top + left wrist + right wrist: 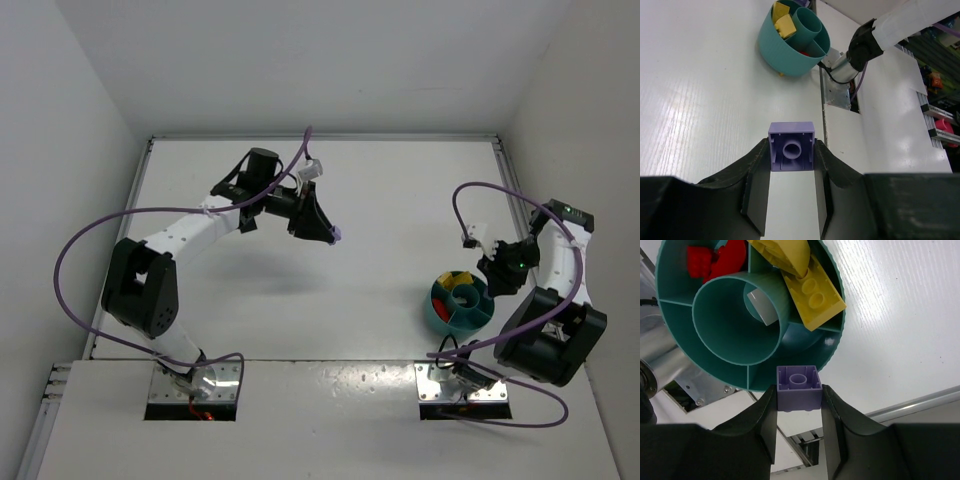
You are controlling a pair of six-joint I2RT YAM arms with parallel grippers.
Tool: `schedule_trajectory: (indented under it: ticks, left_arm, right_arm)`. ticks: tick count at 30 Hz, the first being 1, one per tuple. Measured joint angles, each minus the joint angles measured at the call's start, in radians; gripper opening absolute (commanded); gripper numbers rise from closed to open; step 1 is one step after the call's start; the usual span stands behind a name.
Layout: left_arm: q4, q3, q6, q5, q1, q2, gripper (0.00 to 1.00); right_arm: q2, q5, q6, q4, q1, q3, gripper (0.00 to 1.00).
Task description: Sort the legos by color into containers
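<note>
Left jaws: clamped on a lavender brick (pixel 791 146), whose hollow underside faces the wrist camera.
Right jaws: clamped on a second lavender brick (pixel 799 388).
Left brick's place: above the counter (pixel 400 190), well apart from the teal bowl (pixel 433 312).
Right brick's place: just at the bowl's outer rim.
Bowl: yellow bricks (pixel 812 295) in one compartment, red brick (pixel 700 260) in the next.
Surroundings: white counter, white walls behind and beside the bowl.

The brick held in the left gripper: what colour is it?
The brick is lavender-purple, clearest in the left wrist view.
</note>
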Motion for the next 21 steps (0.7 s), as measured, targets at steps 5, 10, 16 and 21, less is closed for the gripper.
schedule_trajectory:
  ticks: [5, 10, 16, 21]
  left_arm:
    - [0.004, -0.008, 0.000, 0.001, 0.002, 0.002, 0.11]
    - [0.008, -0.010, 0.000, 0.002, 0.005, 0.007, 0.11]
    - [0.008, -0.010, -0.002, 0.003, 0.005, 0.009, 0.11]
    - [0.008, -0.010, -0.005, 0.018, 0.005, 0.009, 0.11]
  right_arm:
    - [0.000, -0.005, -0.001, 0.000, 0.010, -0.005, 0.21]
    - [0.000, -0.010, -0.002, 0.000, 0.024, -0.006, 0.43]
    - [0.000, -0.014, -0.007, -0.001, 0.033, 0.003, 0.51]
    - [0.000, -0.032, -0.008, -0.002, 0.036, 0.076, 0.51]
